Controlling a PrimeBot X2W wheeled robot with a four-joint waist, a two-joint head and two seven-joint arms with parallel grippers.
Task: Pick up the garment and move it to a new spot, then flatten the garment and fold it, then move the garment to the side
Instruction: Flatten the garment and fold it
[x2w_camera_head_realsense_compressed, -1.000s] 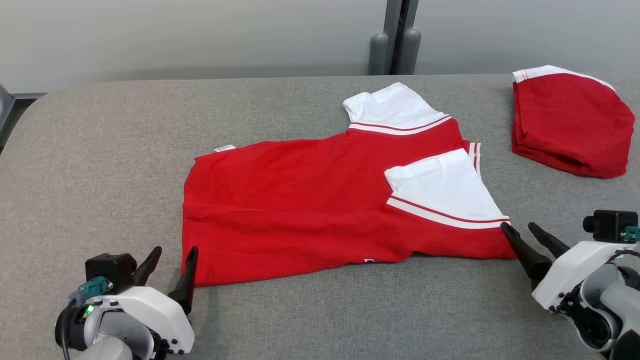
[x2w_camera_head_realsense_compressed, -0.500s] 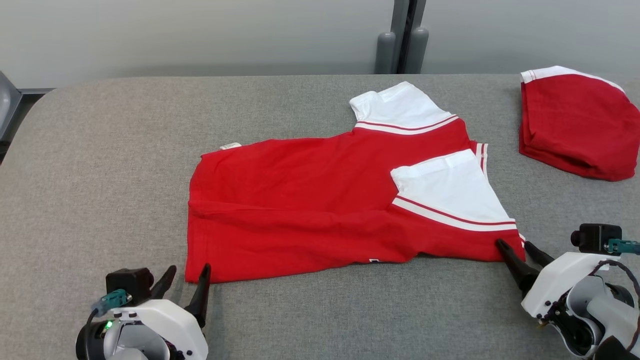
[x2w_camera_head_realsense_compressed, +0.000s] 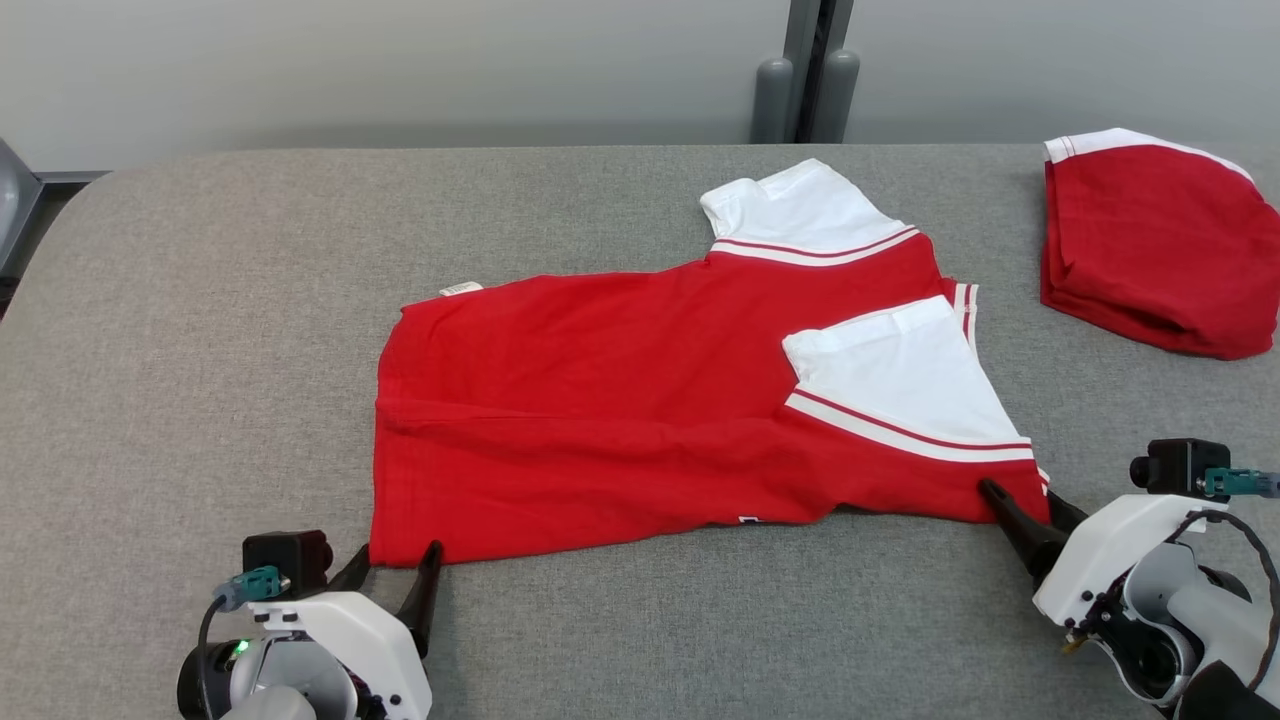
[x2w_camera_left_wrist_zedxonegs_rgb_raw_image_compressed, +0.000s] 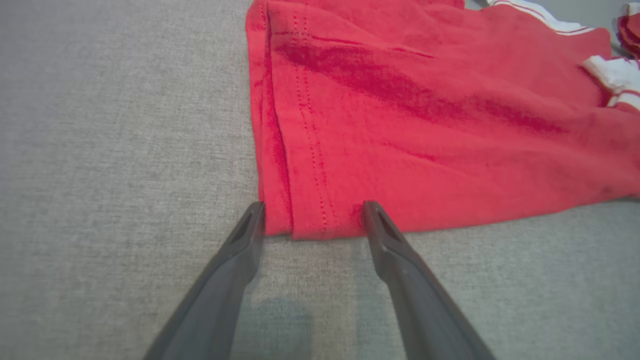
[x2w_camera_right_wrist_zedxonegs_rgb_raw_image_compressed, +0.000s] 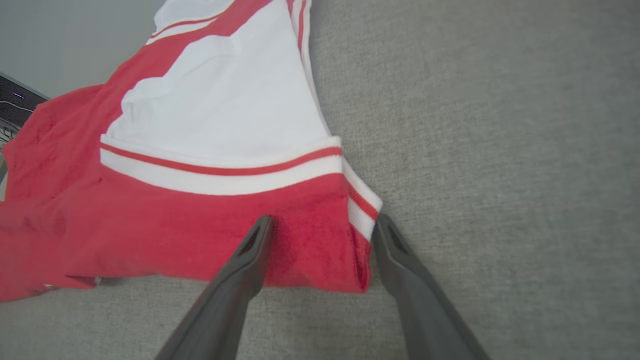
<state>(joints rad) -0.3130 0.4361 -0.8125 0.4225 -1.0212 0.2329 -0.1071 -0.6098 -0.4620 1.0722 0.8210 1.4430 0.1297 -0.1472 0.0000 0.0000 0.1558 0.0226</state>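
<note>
Your claws gape wide, gripping nothing: left gripper (x2w_camera_head_realsense_compressed: 395, 558) (x2w_camera_left_wrist_zedxonegs_rgb_raw_image_compressed: 314, 205) straddles the stitched hem corner of the red garment (x2w_camera_head_realsense_compressed: 600, 400) (x2w_camera_left_wrist_zedxonegs_rgb_raw_image_compressed: 400, 125) (x2w_camera_right_wrist_zedxonegs_rgb_raw_image_compressed: 150, 225), right gripper (x2w_camera_head_realsense_compressed: 1020, 497) (x2w_camera_right_wrist_zedxonegs_rgb_raw_image_compressed: 324, 218) its striped corner, perhaps touching. It lies flat on the grey woven table (x2w_camera_head_realsense_compressed: 200, 300).

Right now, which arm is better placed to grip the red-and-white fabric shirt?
Neither clearly: the open right gripper straddles a corner of the red-and-white shirt; the left gripper straddles its hem corner.

The left tool (x2w_camera_head_realsense_compressed: 397, 552) and right tool (x2w_camera_head_realsense_compressed: 1020, 495) have come down and inward to straddle the garment's (x2w_camera_head_realsense_compressed: 600, 400) near corners
</note>
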